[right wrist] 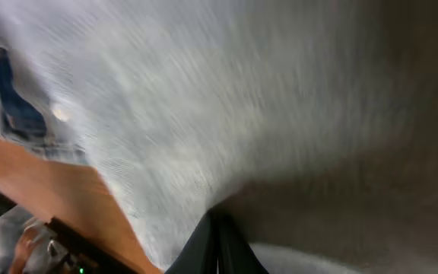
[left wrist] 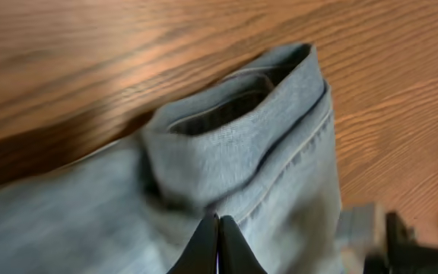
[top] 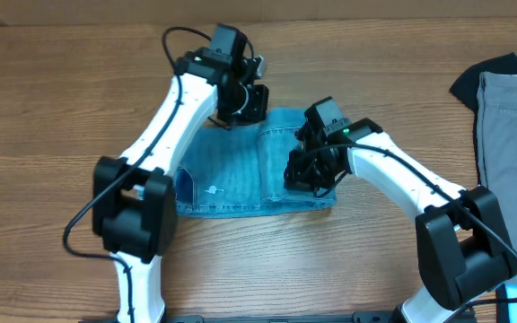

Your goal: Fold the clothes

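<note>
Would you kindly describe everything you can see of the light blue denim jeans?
The light blue denim jeans lie folded into a rough rectangle on the wooden table, with seams, a darker blue patch and a small white mark showing. The left claw is shut above a folded-over far edge; the right claw is shut over the right part.

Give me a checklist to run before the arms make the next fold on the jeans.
1. Left gripper shut on the jeans at the far edge: shut, but cannot tell whether it holds them.
2. Right gripper shut on the jeans near the right end: shut, but cannot tell whether it holds them.
3. Layers caught in each pinch: cannot tell.
4. Denim flat by the left gripper: not ok, bunched up.
5. Grey trousers apart from the jeans: ok.
</note>
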